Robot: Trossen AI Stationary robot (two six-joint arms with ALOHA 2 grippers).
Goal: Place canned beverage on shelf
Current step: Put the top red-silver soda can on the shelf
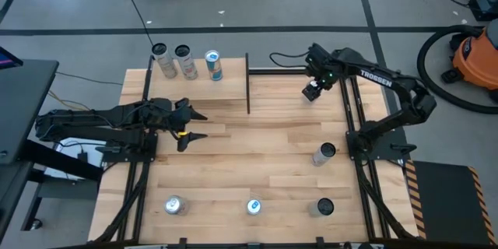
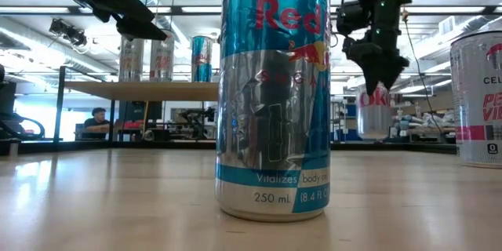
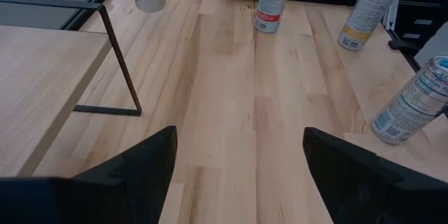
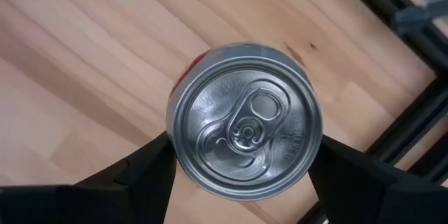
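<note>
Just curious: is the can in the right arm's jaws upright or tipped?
Upright: the right wrist view looks straight down on the can, its round lid and pull tab facing up, jaws at either side.

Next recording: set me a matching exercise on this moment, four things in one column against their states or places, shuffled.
Things:
1. left claw
2. right claw
3. blue-and-silver Red Bull can
4. pale-wood shelf with black rod edges

States or places:
A. carries three upright cans along its far side
B. closed around a silver-topped can with red on its side
C. open and empty, beside the shelf
D. stands at the middle of the table's near edge

Pairs: 1-C, 2-B, 3-D, 4-A
</note>
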